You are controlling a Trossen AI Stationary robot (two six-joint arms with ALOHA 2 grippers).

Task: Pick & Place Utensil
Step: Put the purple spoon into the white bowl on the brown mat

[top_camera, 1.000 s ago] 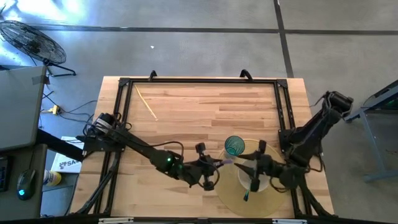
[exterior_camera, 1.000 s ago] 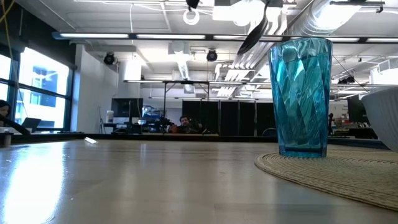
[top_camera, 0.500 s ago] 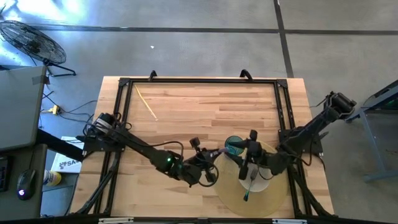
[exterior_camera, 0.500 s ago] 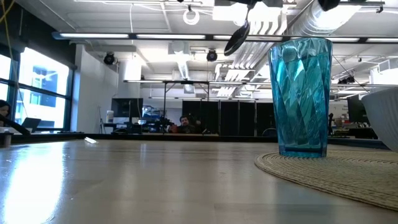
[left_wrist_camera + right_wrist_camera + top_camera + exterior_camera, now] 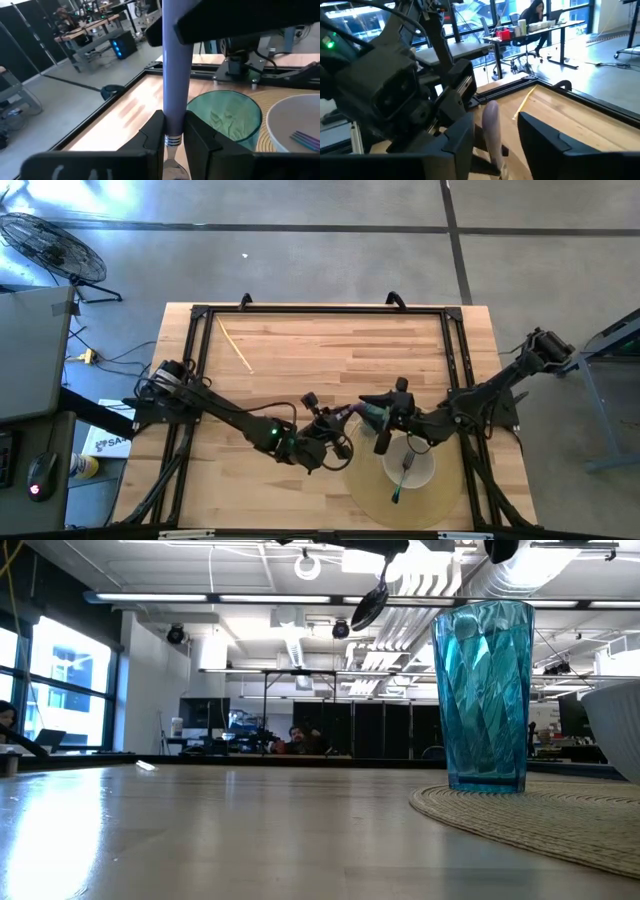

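A spoon with a lilac handle [image 5: 177, 65] and a dark bowl [image 5: 368, 608] hangs in the air beside the teal cup [image 5: 378, 418], high above the table in the low view. My left gripper [image 5: 336, 422] is shut on it. My right gripper [image 5: 368, 410] is open above the cup. Its two fingers stand on either side of the handle's free end [image 5: 492, 122] with a gap on both sides. The cup [image 5: 482, 695] stands upright on the round woven mat [image 5: 372, 498]. My left gripper pinches the spoon's handle between its two fingers at the lower end, just above the striped band [image 5: 173, 139] by the neck. The spoon is lifted clear of the table. Its handle reaches out past the fingertips toward my right gripper.
A white bowl [image 5: 412, 468] on the mat holds another utensil with a teal handle [image 5: 398, 488]. A thin yellow stick [image 5: 235, 345] lies near the table's far left corner. A black frame [image 5: 320, 310] runs along the table's edges. Bare wood lies between the stick and the cup.
My right gripper has moved from above the bowl toward the table's left and far edge, over the cup, until its open fingers flank the spoon's handle. My left gripper has carried the spoon slightly toward the far edge, and the spoon's bowl has shifted left in the low view.
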